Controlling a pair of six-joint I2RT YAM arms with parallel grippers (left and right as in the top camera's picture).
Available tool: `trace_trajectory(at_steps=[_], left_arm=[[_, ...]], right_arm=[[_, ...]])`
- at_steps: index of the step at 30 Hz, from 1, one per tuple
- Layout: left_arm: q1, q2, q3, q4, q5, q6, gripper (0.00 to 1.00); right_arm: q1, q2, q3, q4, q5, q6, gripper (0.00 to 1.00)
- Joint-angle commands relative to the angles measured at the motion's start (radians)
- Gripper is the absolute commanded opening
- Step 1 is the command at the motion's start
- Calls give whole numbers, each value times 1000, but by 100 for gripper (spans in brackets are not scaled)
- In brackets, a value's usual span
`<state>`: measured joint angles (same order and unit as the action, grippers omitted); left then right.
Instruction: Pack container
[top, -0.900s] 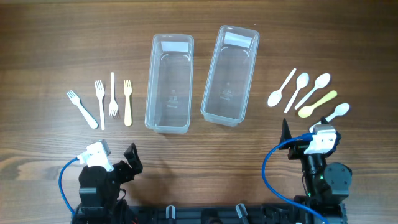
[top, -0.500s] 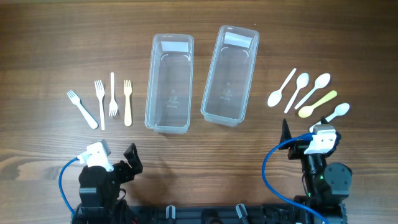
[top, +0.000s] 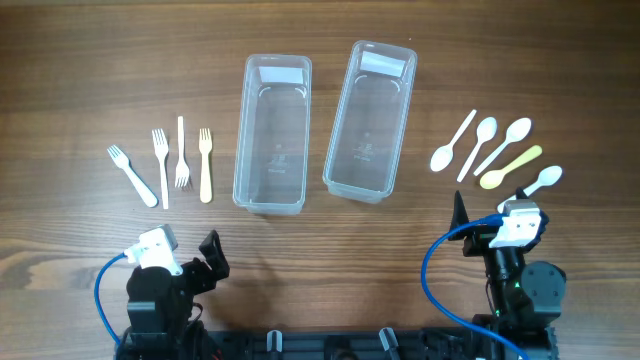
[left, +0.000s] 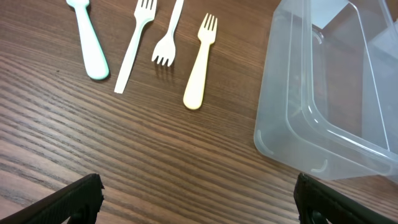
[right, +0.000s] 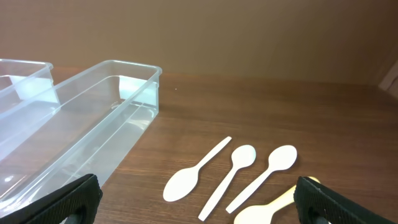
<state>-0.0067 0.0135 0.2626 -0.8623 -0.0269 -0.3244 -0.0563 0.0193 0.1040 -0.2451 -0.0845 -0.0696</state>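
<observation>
Two clear plastic containers stand empty mid-table: the left one (top: 272, 132) and the right one (top: 369, 120), tilted. Several plastic forks (top: 180, 160) lie left of them; they also show in the left wrist view (left: 200, 62). Several plastic spoons (top: 495, 150) lie to the right and show in the right wrist view (right: 233, 171). My left gripper (top: 210, 262) (left: 199, 202) is open and empty near the front edge, below the forks. My right gripper (top: 470, 235) (right: 199, 202) is open and empty, just below the spoons.
The left container's corner (left: 323, 118) fills the right of the left wrist view. The right container (right: 87, 124) fills the left of the right wrist view. Blue cables loop beside both arm bases. Bare wood table (top: 320, 250) lies between the arms.
</observation>
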Motion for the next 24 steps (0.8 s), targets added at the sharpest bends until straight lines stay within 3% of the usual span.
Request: trace_trajectory(at_steps=[1, 5, 10, 14, 20, 24], left_arm=[[-3, -9, -8, 92, 16, -6, 100], [-3, -9, -8, 202, 3, -5, 100], [-3, -3, 2, 442, 97, -44, 100], [-2, 79, 85, 478, 82, -43, 100], [-2, 531, 432, 360, 39, -16, 100], [-2, 945, 840, 100, -56, 58, 100]], right_arm=[[5, -15, -7, 5, 2, -6, 100], [5, -15, -7, 5, 2, -7, 100], [5, -15, -7, 5, 2, -6, 100], [5, -14, -7, 6, 2, -6, 100], [5, -14, -7, 5, 2, -7, 100], [5, -15, -7, 5, 2, -7, 100]])
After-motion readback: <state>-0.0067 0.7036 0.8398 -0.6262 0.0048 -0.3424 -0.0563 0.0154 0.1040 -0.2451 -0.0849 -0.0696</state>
